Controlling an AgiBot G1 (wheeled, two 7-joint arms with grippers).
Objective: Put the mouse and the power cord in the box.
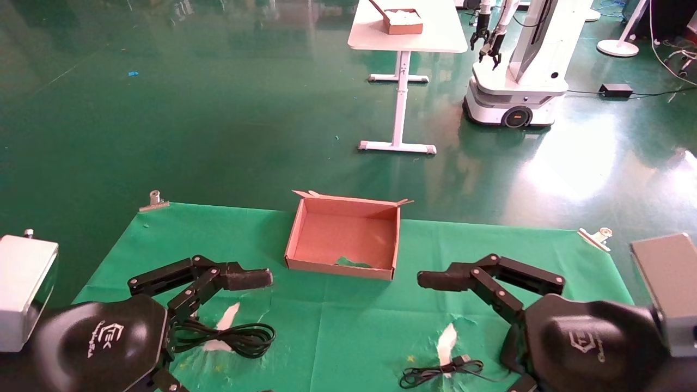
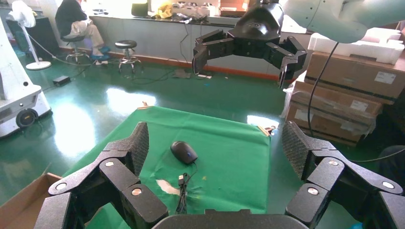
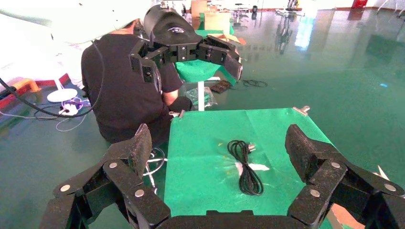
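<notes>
The brown cardboard box [image 1: 297,231] sits open at the middle back of the green cloth, with nothing in it. The coiled black power cord [image 1: 234,338] [image 3: 246,164] lies near the front left, just under my left gripper [image 2: 216,143], which hovers open with one finger [image 1: 248,279] reaching toward the box. The black mouse [image 2: 184,151] rests on the cloth at the right side; its thin cable [image 1: 441,373] [image 2: 182,193] trails beside it. In the head view the mouse itself is hidden behind my right arm. My right gripper [image 3: 219,143] hovers open above that side, one finger [image 1: 441,279] pointing inward.
Metal clips [image 1: 154,200] [image 1: 596,237] pin the cloth's back corners. White torn patches [image 1: 446,343] show in the cloth. A person in black [image 3: 119,95] crouches by the table's left side. Beyond the table stand a white desk [image 1: 405,32] and another robot [image 1: 517,81].
</notes>
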